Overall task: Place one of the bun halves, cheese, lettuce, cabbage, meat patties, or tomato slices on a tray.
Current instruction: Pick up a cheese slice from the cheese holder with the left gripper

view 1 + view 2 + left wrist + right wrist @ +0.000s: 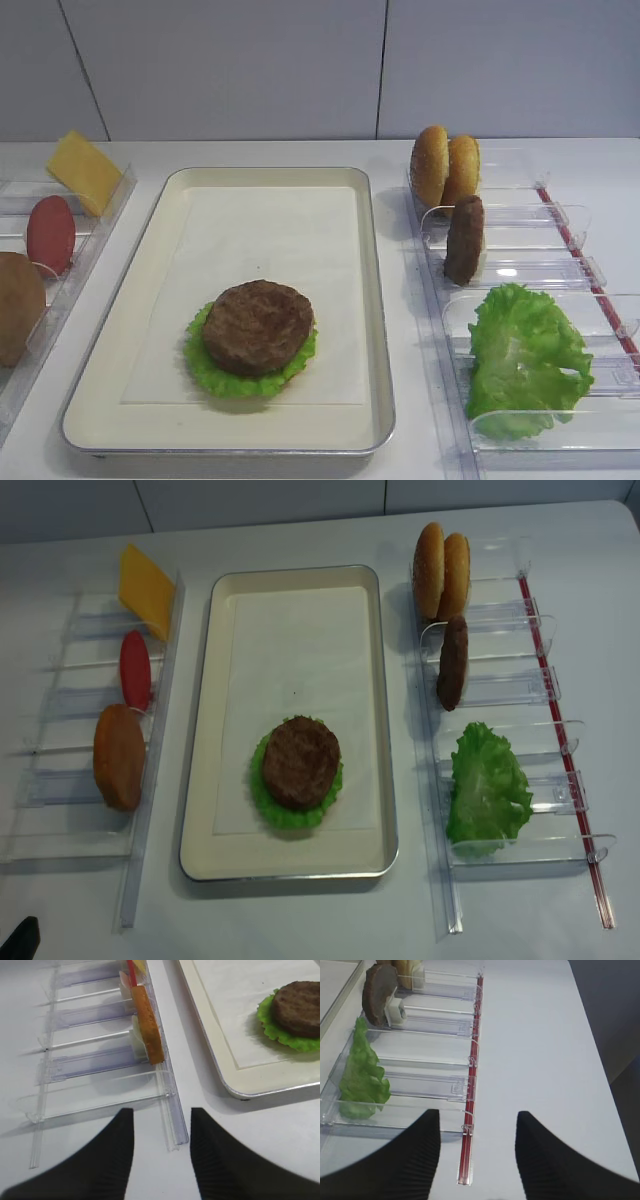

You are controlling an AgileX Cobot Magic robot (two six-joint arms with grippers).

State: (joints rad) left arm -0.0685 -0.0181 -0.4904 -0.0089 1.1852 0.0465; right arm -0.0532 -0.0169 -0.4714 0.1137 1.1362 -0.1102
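Note:
The tray (365,300) sits mid-table with a meat patty (258,326) lying on lettuce (205,365). In the left holders stand the cheese (85,170), a tomato slice (50,233) and an orange-brown disc (148,1025). In the right holders stand two bun halves (445,168), another patty (465,238) and lettuce (525,360). Cabbage is out of view. My left gripper (162,1112) is open and empty over the near end of the left holder rail. My right gripper (477,1113) is open and empty near the right holder's red strip (470,1125).
Clear plastic holders (60,780) line the left side and more clear holders (520,690) line the right, each with upright dividers. A white paper liner (300,660) covers the tray floor. The table's right edge (600,1060) drops off beside the right gripper.

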